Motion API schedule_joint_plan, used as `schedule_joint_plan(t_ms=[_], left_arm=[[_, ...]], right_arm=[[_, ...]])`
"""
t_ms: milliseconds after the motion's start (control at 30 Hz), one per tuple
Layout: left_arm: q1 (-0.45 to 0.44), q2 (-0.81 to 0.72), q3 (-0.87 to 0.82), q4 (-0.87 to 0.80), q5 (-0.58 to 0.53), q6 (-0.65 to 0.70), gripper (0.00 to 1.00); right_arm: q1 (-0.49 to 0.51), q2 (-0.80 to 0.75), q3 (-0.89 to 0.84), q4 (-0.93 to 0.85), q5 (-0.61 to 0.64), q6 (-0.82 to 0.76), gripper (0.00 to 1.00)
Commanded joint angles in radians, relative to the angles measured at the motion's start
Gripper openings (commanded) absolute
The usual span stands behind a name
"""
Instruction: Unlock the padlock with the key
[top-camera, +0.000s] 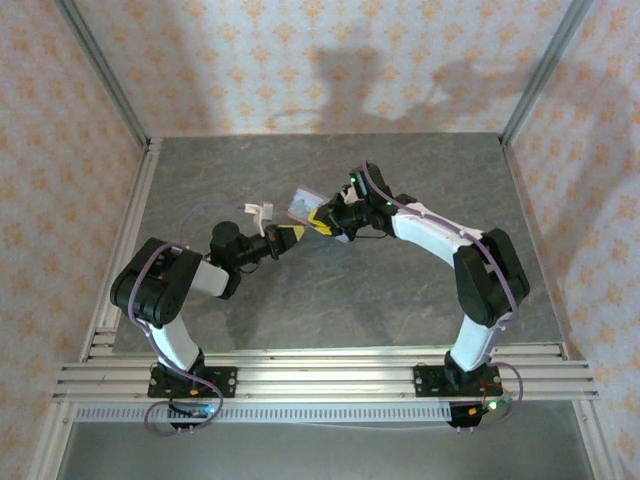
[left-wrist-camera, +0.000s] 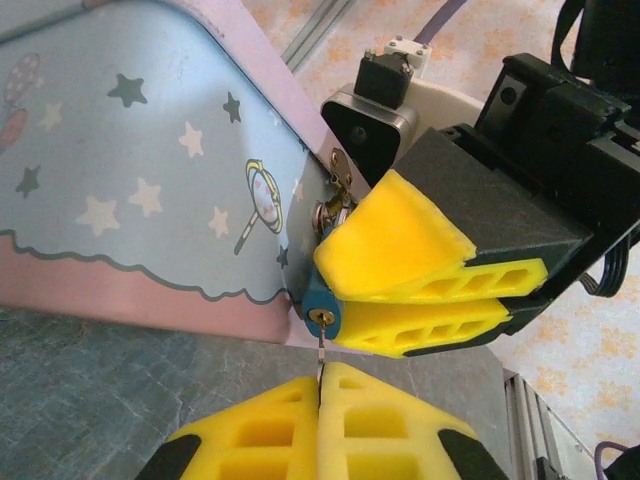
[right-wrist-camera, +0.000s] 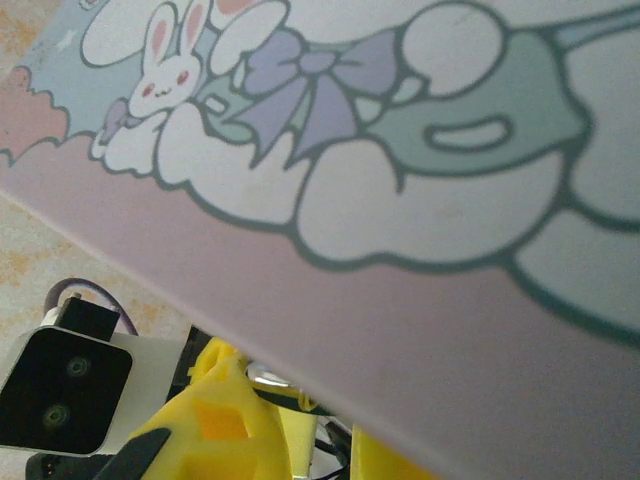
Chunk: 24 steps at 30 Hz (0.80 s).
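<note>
The padlock (left-wrist-camera: 320, 300) is a small teal body hanging off the edge of the pastel tin (left-wrist-camera: 130, 170). Its brass keyhole faces my left gripper. My right gripper (left-wrist-camera: 336, 300) is shut on the padlock, its yellow fingers (left-wrist-camera: 420, 240) clamping the body from the right. My left gripper (left-wrist-camera: 322, 385) is shut on the key (left-wrist-camera: 321, 356), a thin metal sliver that reaches up to the keyhole with its tip in the slot. In the top view the left gripper (top-camera: 288, 236) and right gripper (top-camera: 322, 222) meet at mid-table beside the tin (top-camera: 300, 205). The tin (right-wrist-camera: 380, 200) hides the padlock in the right wrist view.
The tin is held tilted above the grey stone-patterned table (top-camera: 330, 290). Aluminium rails (top-camera: 120, 240) run along the table's left side and the near edge. Patterned walls enclose the back and sides. The left arm's wrist camera (right-wrist-camera: 60, 390) is close below the tin.
</note>
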Motion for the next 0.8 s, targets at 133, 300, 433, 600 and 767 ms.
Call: schedule_joint_plan(t_ms=[133,300,433,600,767], left_arm=[[-0.050,0.003,0.035,0.051,-0.021,0.032,0.00],[-0.054,0.011,0.028,0.053,-0.028,0.027,0.00],[-0.049,0.011,0.015,0.052,-0.030,0.029,0.00],[-0.042,0.017,0.017,0.053,-0.020,0.025,0.00],[-0.036,0.014,0.027,0.053,0.002,0.017,0.00]], right_arm=[[0.005,-0.041,0.044,-0.024,-0.081,-0.032,0.00],[0.001,-0.044,0.046,-0.038,-0.075,-0.040,0.00],[-0.010,-0.051,0.044,-0.045,-0.080,-0.047,0.00],[-0.024,-0.065,0.040,-0.072,-0.095,-0.070,0.00],[-0.041,-0.075,0.036,-0.089,-0.114,-0.086,0.00]])
